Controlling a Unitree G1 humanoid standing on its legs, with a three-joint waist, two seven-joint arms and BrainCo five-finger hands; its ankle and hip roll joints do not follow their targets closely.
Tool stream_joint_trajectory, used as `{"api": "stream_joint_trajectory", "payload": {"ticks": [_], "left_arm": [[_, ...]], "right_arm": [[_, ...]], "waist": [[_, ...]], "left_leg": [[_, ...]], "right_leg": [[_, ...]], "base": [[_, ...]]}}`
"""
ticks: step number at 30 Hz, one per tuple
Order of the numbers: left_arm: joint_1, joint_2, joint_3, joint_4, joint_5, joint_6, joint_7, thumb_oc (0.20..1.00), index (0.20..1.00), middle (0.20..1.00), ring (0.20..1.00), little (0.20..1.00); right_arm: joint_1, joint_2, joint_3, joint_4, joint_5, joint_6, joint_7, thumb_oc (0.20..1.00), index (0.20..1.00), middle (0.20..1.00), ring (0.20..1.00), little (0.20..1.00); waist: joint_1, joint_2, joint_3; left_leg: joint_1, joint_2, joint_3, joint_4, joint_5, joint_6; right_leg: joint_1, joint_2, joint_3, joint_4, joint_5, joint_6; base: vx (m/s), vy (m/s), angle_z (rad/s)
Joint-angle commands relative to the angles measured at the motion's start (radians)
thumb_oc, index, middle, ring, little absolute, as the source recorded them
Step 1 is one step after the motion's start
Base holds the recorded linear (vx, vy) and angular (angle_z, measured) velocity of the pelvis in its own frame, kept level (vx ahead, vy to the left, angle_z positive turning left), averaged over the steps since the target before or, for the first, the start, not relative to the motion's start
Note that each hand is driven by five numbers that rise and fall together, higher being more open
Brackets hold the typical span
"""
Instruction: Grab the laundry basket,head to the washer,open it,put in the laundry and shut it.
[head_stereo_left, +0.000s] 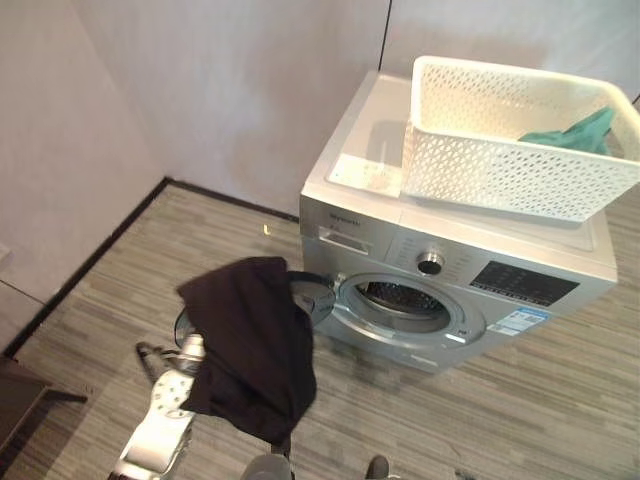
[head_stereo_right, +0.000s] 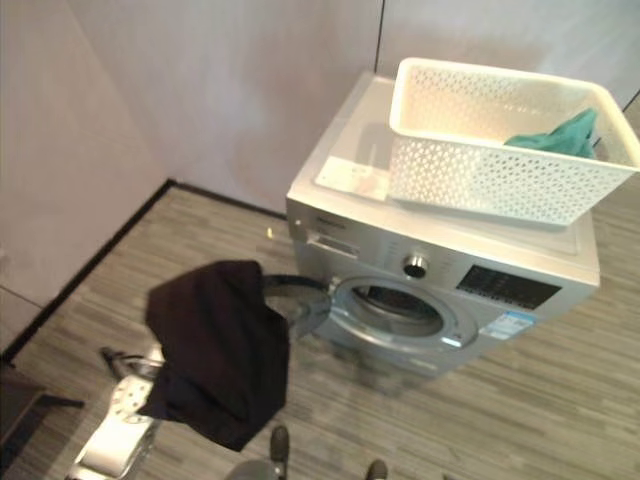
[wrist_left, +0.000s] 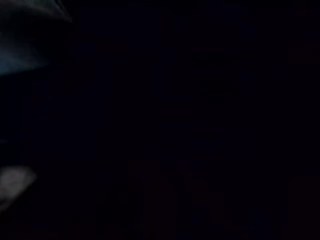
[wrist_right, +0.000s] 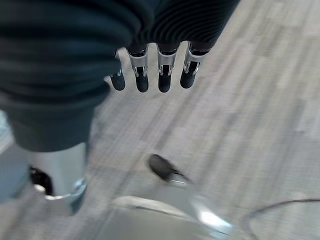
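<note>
Left eye view first: we count one silver washer (head_stereo_left: 450, 290) against the wall, its round door (head_stereo_left: 300, 300) swung open toward the robot's left and the drum opening facing us. On its top sits one white laundry basket (head_stereo_left: 500, 170), set back from the front edge a little, and inside it we see one green cloth (head_stereo_left: 575, 132) bunched at the far right end. One black garment (head_stereo_left: 250, 345) hangs draped over the end of the left arm, in front of the open door; the left hand (head_stereo_left: 190, 352) is mostly buried under the cloth, so we cannot tell how its fingers sit. The wooden floor (head_stereo_left: 520, 400) runs all around.

Right eye view: we find the same count, one washer, one basket, one green cloth, one black garment, with the garment hanging just left of the open door.

Left wrist view: we get near darkness, the lens apparently covered by cloth.

Right wrist view: we see the right hand (wrist_right: 150, 75) above the floor, its fingers straight, side by side, holding nothing.
</note>
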Motion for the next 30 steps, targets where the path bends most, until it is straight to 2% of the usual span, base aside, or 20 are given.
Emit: {"api": "stream_joint_trajectory", "payload": {"ticks": [1,3,4,5,6,7,9,10,11,12,13,15,16,17,18,20,24,26,28,30], "left_arm": [[-0.124,0.041,0.004,-0.041,0.090,-0.051,0.006,0.200,0.200,0.200,0.200,0.200],[-0.163,0.049,-0.052,0.003,0.130,-0.050,0.001,0.200,0.200,0.200,0.200,0.200],[-0.164,0.049,-0.053,0.004,0.130,-0.051,0.001,0.200,0.200,0.200,0.200,0.200],[-0.189,0.062,-0.095,0.026,0.162,-0.048,-0.011,0.200,0.200,0.200,0.200,0.200],[-0.225,0.062,-0.137,0.067,0.184,-0.050,-0.007,0.200,0.200,0.200,0.200,0.200],[-0.237,0.057,-0.154,0.079,0.187,-0.048,-0.009,0.200,0.200,0.200,0.200,0.200],[-0.272,0.022,-0.196,0.121,0.175,-0.048,-0.011,0.200,0.200,0.200,0.200,0.200],[-0.277,0.019,-0.198,0.125,0.175,-0.049,-0.010,0.200,0.200,0.200,0.200,0.200],[-0.296,-0.008,-0.219,0.156,0.155,-0.051,-0.011,0.200,0.200,0.200,0.200,0.200],[-0.324,-0.031,-0.248,0.189,0.142,-0.046,-0.018,0.200,0.200,0.200,0.200,0.200],[-0.354,-0.051,-0.270,0.212,0.132,-0.041,-0.020,0.200,0.200,0.200,0.200,0.200],[-0.407,-0.076,-0.311,0.253,0.126,-0.038,-0.020,0.200,0.200,0.200,0.200,0.200],[-0.430,-0.086,-0.328,0.267,0.124,-0.036,-0.023,0.200,0.200,0.200,0.200,0.200],[-0.473,-0.098,-0.350,0.300,0.128,-0.035,-0.016,0.200,0.200,0.200,0.200,0.200],[-0.484,-0.102,-0.354,0.311,0.127,-0.034,-0.008,0.200,0.200,0.200,0.200,0.200],[-0.515,-0.128,-0.346,0.356,0.107,-0.029,0.038,0.200,0.200,0.200,0.200,0.200],[-0.531,-0.150,-0.343,0.411,0.086,-0.028,0.068,0.200,0.200,0.200,0.200,0.200],[-0.536,-0.155,-0.339,0.441,0.085,-0.023,0.078,0.200,0.200,0.200,0.200,0.200],[-0.547,-0.160,-0.331,0.459,0.085,-0.024,0.092,0.200,0.200,0.200,0.200,0.200],[-0.572,-0.148,-0.322,0.456,0.104,-0.035,0.108,0.200,0.200,0.200,0.200,0.200]], "right_arm": [[-0.002,0.006,0.004,-0.018,-0.028,-0.002,-0.019,1.000,1.000,1.000,1.000,1.000],[-0.006,0.003,0.005,-0.033,-0.034,0.002,-0.019,1.000,1.000,1.000,1.000,1.000],[-0.006,0.003,0.005,-0.033,-0.034,0.003,-0.019,1.000,1.000,1.000,1.000,1.000],[-0.012,-0.003,0.007,-0.041,-0.033,0.003,-0.020,1.000,1.000,1.000,1.000,1.000],[-0.018,-0.006,0.006,-0.056,-0.028,0.003,-0.023,1.000,1.000,1.000,1.000,1.000],[-0.023,-0.010,0.005,-0.064,-0.019,0.002,-0.028,1.000,1.000,1.000,1.000,1.000],[-0.056,-0.022,-0.001,-0.056,0.008,-0.002,-0.044,1.000,1.000,1.000,1.000,1.000],[-0.058,-0.024,-0.002,-0.054,0.009,-0.002,-0.044,1.000,1.000,1.000,1.000,1.000],[-0.083,-0.039,-0.004,-0.049,0.021,-0.001,-0.055,1.000,1.000,1.000,1.000,1.000],[-0.111,-0.048,-0.010,-0.026,0.027,0.006,-0.065,1.000,1.000,1.000,1.000,1.000],[-0.130,-0.051,-0.014,-0.004,0.030,0.013,-0.070,1.000,1.000,1.000,1.000,1.000],[-0.145,-0.059,-0.024,0.011,0.044,0.013,-0.079,1.000,1.000,1.000,1.000,1.000],[-0.136,-0.062,-0.028,0.000,0.048,0.010,-0.080,1.000,1.000,1.000,1.000,1.000],[-0.134,-0.063,-0.020,-0.039,0.054,-0.006,-0.085,1.000,1.000,1.000,1.000,1.000],[-0.138,-0.066,-0.005,-0.051,0.049,-0.011,-0.092,1.000,1.000,1.000,1.000,1.000],[-0.161,-0.074,0.041,-0.068,0.018,-0.014,-0.112,1.000,1.000,1.000,1.000,1.000],[-0.207,-0.069,0.055,-0.040,0.028,-0.023,-0.136,1.000,1.000,1.000,1.000,1.000],[-0.232,-0.060,0.072,-0.027,0.023,-0.027,-0.149,1.000,1.000,1.000,1.000,1.000],[-0.260,-0.054,0.193,-0.038,-0.138,0.000,-0.162,1.000,1.000,1.000,1.000,1.000],[-0.280,-0.045,0.304,-0.069,-0.274,0.011,-0.130,1.000,1.000,1.000,1.000,1.000]], "waist": [[-0.014,0.001,-0.008],[-0.021,-0.001,-0.007],[-0.020,-0.002,-0.009],[-0.035,-0.001,0.004],[-0.050,-0.001,0.029],[-0.061,0.004,0.040],[-0.081,0.015,0.062],[-0.079,0.018,0.063],[-0.095,0.021,0.085],[-0.103,0.008,0.103],[-0.104,0.001,0.117],[-0.113,-0.018,0.131],[-0.110,-0.034,0.130],[-0.114,-0.069,0.137],[-0.117,-0.076,0.144],[-0.125,-0.078,0.170],[-0.135,-0.069,0.197],[-0.139,-0.066,0.211],[-0.136,-0.064,0.224],[-0.141,-0.070,0.233]], "left_leg": [[0.011,-0.024,-0.028,0.167,-0.236,0.043],[0.012,-0.044,-0.033,0.170,-0.243,0.066],[0.010,-0.045,-0.033,0.169,-0.242,0.066],[0.018,-0.054,-0.042,0.186,-0.259,0.080],[0.014,-0.073,-0.054,0.216,-0.271,0.102],[0.018,-0.085,-0.066,0.233,-0.291,0.109],[0.016,-0.098,-0.085,0.249,-0.306,0.107],[0.015,-0.096,-0.085,0.251,-0.310,0.107],[0.019,-0.102,-0.098,0.277,-0.340,0.100],[0.012,-0.105,-0.113,0.314,-0.369,0.083],[-0.002,-0.099,-0.127,0.345,-0.387,0.070],[-0.035,-0.088,-0.169,0.396,-0.413,0.042],[-0.052,-0.086,-0.189,0.415,-0.420,0.031],[-0.089,-0.064,-0.226,0.437,-0.417,0.003],[-0.099,-0.043,-0.230,0.433,-0.407,-0.007],[-0.124,0.017,-0.270,0.368,-0.343,-0.042],[-0.139,0.059,-0.273,0.288,-0.288,-0.064],[-0.148,0.065,-0.261,0.267,-0.272,-0.069],[-0.167,0.071,-0.242,0.258,-0.270,-0.072],[-0.191,0.070,-0.227,0.252,-0.266,-0.073]], "right_leg": [[-0.071,-0.112,0.049,0.112,-0.044,0.048],[-0.125,-0.132,0.080,0.213,-0.053,0.050],[-0.128,-0.133,0.081,0.214,-0.053,0.050],[-0.155,-0.138,0.106,0.295,-0.053,0.050],[-0.225,-0.128,0.175,0.426,-0.041,0.048],[-0.255,-0.116,0.212,0.460,-0.046,0.048],[-0.316,-0.115,0.276,0.418,-0.041,0.043],[-0.316,-0.114,0.276,0.418,-0.043,0.043],[-0.337,-0.150,0.323,0.311,-0.007,0.054],[-0.359,-0.197,0.347,0.213,0.041,0.067],[-0.373,-0.222,0.351,0.172,0.067,0.072],[-0.379,-0.240,0.363,0.155,0.111,0.088],[-0.364,-0.245,0.357,0.148,0.107,0.094],[-0.374,-0.248,0.336,0.164,0.124,0.114],[-0.384,-0.239,0.324,0.175,0.122,0.117],[-0.402,-0.200,0.275,0.219,0.089,0.106],[-0.418,-0.183,0.233,0.209,0.080,0.100],[-0.442,-0.176,0.237,0.202,0.088,0.098],[-0.479,-0.165,0.249,0.199,0.096,0.097],[-0.521,-0.161,0.262,0.194,0.105,0.095]], "base": [[-0.01,0.201,-0.01],[-0.01,0.165,-0.07],[0.00,0.143,-0.13],[-0.01,0.180,-0.12],[0.02,0.218,-0.09],[0.02,0.152,0.02],[0.05,0.029,0.16],[0.09,-0.065,0.19],[0.15,-0.192,0.36],[0.19,-0.297,0.35],[0.18,-0.333,0.68],[0.14,-0.312,0.94],[0.10,-0.471,1.10],[0.08,-0.472,1.25],[0.03,-0.493,1.17],[-0.04,-0.382,0.96],[-0.04,-0.148,0.26],[-0.07,-0.047,-0.06],[-0.06,-0.006,0.00],[-0.09,0.017,-0.24]]}}
